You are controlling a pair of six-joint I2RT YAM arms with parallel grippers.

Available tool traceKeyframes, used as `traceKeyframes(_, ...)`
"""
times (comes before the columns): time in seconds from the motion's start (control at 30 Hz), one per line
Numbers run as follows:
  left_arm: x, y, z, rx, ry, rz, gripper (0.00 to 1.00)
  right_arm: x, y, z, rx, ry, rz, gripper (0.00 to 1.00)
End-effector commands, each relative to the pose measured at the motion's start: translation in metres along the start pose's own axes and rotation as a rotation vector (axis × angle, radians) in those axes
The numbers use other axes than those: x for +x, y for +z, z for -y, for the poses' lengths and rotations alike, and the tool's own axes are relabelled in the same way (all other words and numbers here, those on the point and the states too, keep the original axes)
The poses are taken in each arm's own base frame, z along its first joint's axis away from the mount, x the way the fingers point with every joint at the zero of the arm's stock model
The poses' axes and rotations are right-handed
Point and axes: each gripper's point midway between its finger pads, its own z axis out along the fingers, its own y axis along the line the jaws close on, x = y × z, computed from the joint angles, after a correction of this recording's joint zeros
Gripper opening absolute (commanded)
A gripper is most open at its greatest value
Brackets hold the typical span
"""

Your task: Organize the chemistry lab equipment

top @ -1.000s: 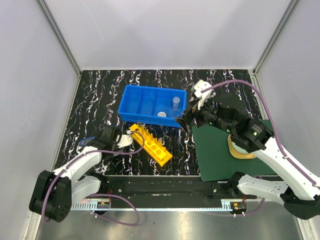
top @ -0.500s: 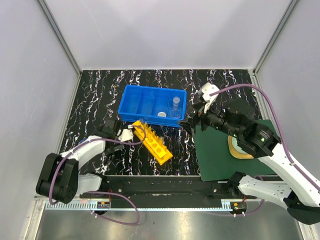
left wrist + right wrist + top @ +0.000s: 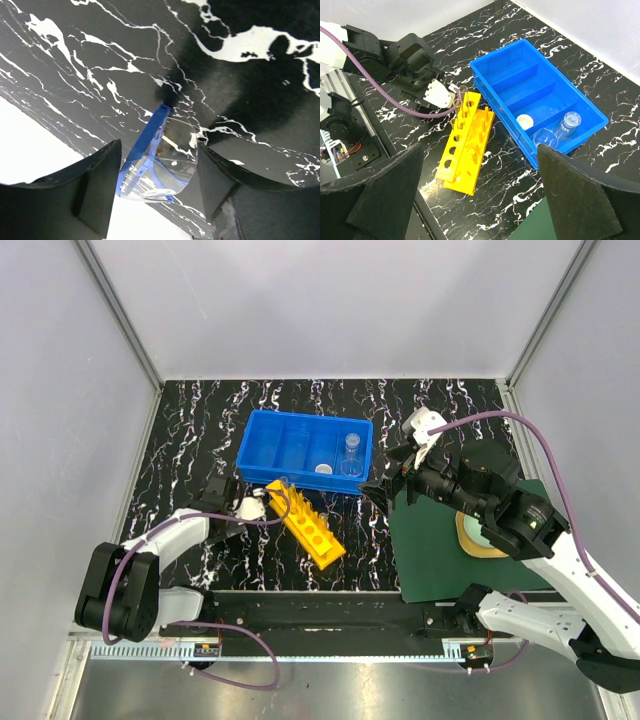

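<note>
**Picking up the clear glasses.** The yellow rack (image 3: 308, 523) lies slantwise near the middle of the black marbled desk (image 3: 180, 430), just in front of the blue divided bin (image 3: 265, 450). The left claw (image 3: 157, 155) reaches down to the desk left of the rack. It is closing about the clear, blue-framed glasses (image 3: 172, 150), which lie between the pads. The bin's right end already holds a small white round piece (image 3: 525, 121), a glass bottle (image 3: 568, 122) and a beaker (image 3: 545, 137), sorted apart from the tubes. The right claw (image 3: 479, 165) hangs empty, jaws wide, above the bin's right front corner beside the dark green mat (image 3: 440, 550), clear of the left arm's work.
</note>
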Motion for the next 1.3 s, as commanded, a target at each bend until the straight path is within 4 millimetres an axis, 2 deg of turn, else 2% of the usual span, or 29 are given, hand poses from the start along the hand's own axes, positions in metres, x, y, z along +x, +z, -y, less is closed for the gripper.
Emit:
traceKeyframes(0.0,-0.005,0.0,0.007,0.042,-0.019,0.037,0.59,-0.011,-0.002,-0.005,-0.019,0.002,0.041,1.0)
traceKeyframes(0.07,-0.006,0.0,0.007,0.045,-0.024,0.042,0.54,-0.01,-0.001,-0.004,-0.017,0.003,0.039,1.0)
traceKeyframes(0.1,-0.007,0.0,0.007,0.047,-0.025,0.045,0.46,-0.01,-0.001,-0.004,-0.017,0.003,0.038,1.0)
traceKeyframes(0.17,-0.009,-0.001,0.004,0.043,-0.029,0.052,0.4,-0.01,0.0,-0.004,-0.014,0.003,0.036,1.0)
traceKeyframes(0.43,-0.022,-0.015,-0.019,-0.018,-0.077,0.1,0.39,-0.01,0.002,-0.004,-0.017,0.003,0.039,1.0)
traceKeyframes(0.53,-0.025,-0.023,-0.025,-0.03,-0.104,0.12,0.35,-0.01,0.002,-0.005,-0.022,0.004,0.038,1.0)
traceKeyframes(0.63,-0.026,-0.027,-0.026,-0.031,-0.125,0.125,0.26,-0.011,0.001,-0.005,-0.022,0.008,0.041,1.0)
traceKeyframes(0.77,-0.032,-0.033,-0.031,-0.044,-0.175,0.151,0.26,-0.013,-0.003,-0.006,-0.025,0.011,0.053,1.0)
traceKeyframes(0.87,-0.043,-0.044,-0.046,-0.071,-0.225,0.181,0.24,-0.015,-0.004,-0.007,-0.026,0.011,0.059,1.0)
traceKeyframes(0.9,-0.05,-0.051,-0.059,-0.098,-0.247,0.205,0.22,-0.015,-0.003,-0.007,-0.029,0.013,0.056,1.0)
traceKeyframes(0.97,-0.056,-0.058,-0.069,-0.116,-0.296,0.219,0.22,-0.016,-0.002,-0.008,-0.033,0.014,0.054,1.0)
traceKeyframes(1.0,-0.063,-0.067,-0.083,-0.145,-0.325,0.241,0.22,-0.016,-0.001,-0.008,-0.033,0.016,0.054,1.0)
traceKeyframes(1.07,-0.068,-0.069,-0.092,-0.148,-0.399,0.24,0.22,-0.016,0.0,-0.009,-0.042,0.016,0.052,1.0)
traceKeyframes(1.1,-0.077,-0.077,-0.102,-0.158,-0.42,0.262,0.22,-0.016,0.002,-0.009,-0.042,0.018,0.046,1.0)
traceKeyframes(1.17,-0.083,-0.074,-0.102,-0.133,-0.474,0.237,0.18,-0.016,0.003,-0.01,-0.047,0.019,0.046,1.0)
traceKeyframes(1.2,-0.09,-0.08,-0.112,-0.141,-0.498,0.253,0.17,-0.015,0.004,-0.01,-0.05,0.023,0.041,1.0)
traceKeyframes(1.27,-0.094,-0.073,-0.108,-0.098,-0.524,0.217,0.13,-0.015,0.005,-0.011,-0.053,0.023,0.038,1.0)
